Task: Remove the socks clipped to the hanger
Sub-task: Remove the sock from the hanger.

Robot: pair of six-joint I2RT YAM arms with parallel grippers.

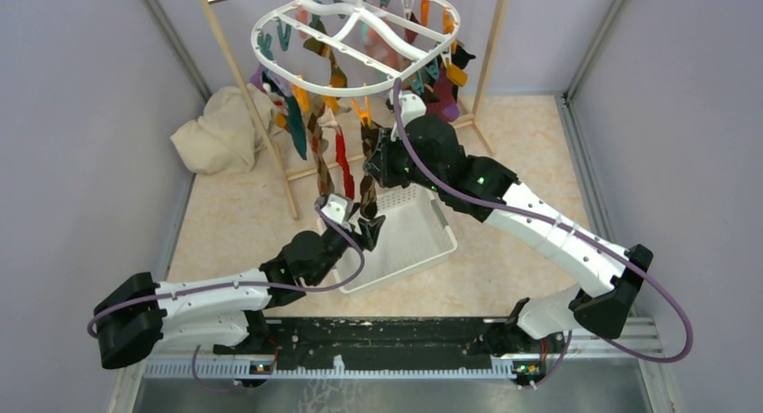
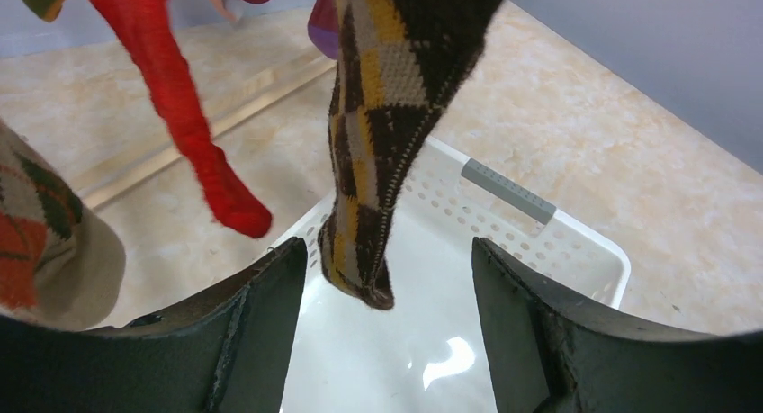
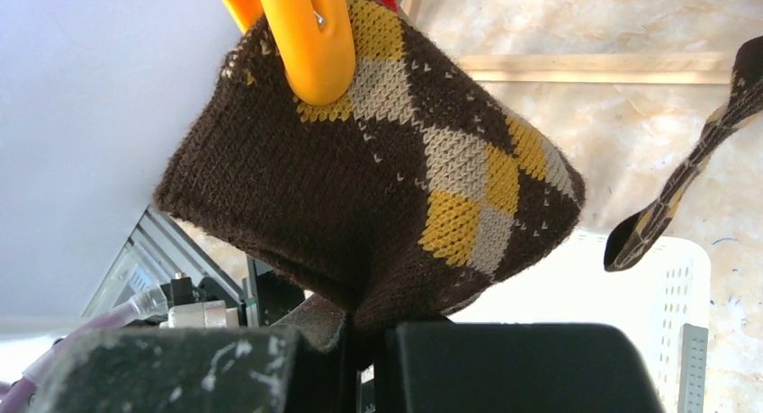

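The white oval hanger (image 1: 360,35) hangs at the top centre with several coloured socks (image 1: 301,125) pegged under it. My right gripper (image 1: 376,161) is shut on a brown-yellow argyle sock (image 3: 405,188) just below the orange peg (image 3: 301,35) that clips it. That sock hangs down (image 1: 367,193) between the fingers of my left gripper (image 1: 358,222), which is open. In the left wrist view the sock's toe (image 2: 360,269) dangles between the open fingers (image 2: 270,305) without touching them. A red sock (image 2: 180,107) hangs to the left.
A white mesh basket (image 1: 423,242) lies on the floor under both grippers, also in the left wrist view (image 2: 558,237). The wooden pole rack (image 1: 261,125) stands behind the hanger. A beige cloth heap (image 1: 216,130) lies at the left. A second argyle sock (image 3: 684,179) hangs at the left.
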